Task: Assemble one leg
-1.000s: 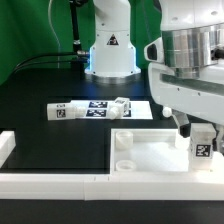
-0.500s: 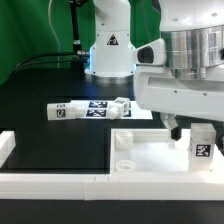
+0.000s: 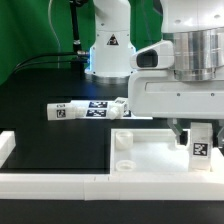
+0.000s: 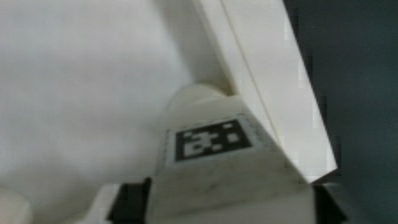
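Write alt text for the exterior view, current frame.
A robot arm's pincer reaches down to a white leg with a square tag, standing upright on a large white panel. Behind, on the black table, more white legs lie by a tagged marker board.

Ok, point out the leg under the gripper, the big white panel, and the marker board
leg [image 3: 201, 145], exterior view, on its tagged front face.
white panel [image 3: 150, 160], exterior view, on its bare flat top.
marker board [image 3: 97, 106], exterior view, on a tag near its middle.
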Available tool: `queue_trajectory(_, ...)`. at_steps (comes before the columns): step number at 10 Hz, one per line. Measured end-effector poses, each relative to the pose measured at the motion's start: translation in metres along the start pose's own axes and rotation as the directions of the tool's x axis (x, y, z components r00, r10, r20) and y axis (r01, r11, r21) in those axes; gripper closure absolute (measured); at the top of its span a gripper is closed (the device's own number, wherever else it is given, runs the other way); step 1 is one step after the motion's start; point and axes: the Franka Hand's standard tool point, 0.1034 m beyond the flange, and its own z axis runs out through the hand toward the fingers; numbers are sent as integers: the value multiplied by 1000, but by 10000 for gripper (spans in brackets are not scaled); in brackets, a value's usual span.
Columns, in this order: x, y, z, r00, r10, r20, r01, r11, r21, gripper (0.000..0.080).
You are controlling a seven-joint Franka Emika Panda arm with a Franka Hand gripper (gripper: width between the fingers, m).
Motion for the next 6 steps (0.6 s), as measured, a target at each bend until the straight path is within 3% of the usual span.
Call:
queue_trajectory(1, 0, 0, 0, 997, 79, 0, -79, 997, 0, 515)
queue_trajectory(3, 0, 1, 1, 971, 238, -5, -238, 971, 0, 515)
queue_trajectory(5, -1, 1, 1, 832, 555, -15, -555, 832, -6, 515)
queue_trajectory(6, -2, 1, 1, 683, 730, -4, -730, 683, -11, 515)
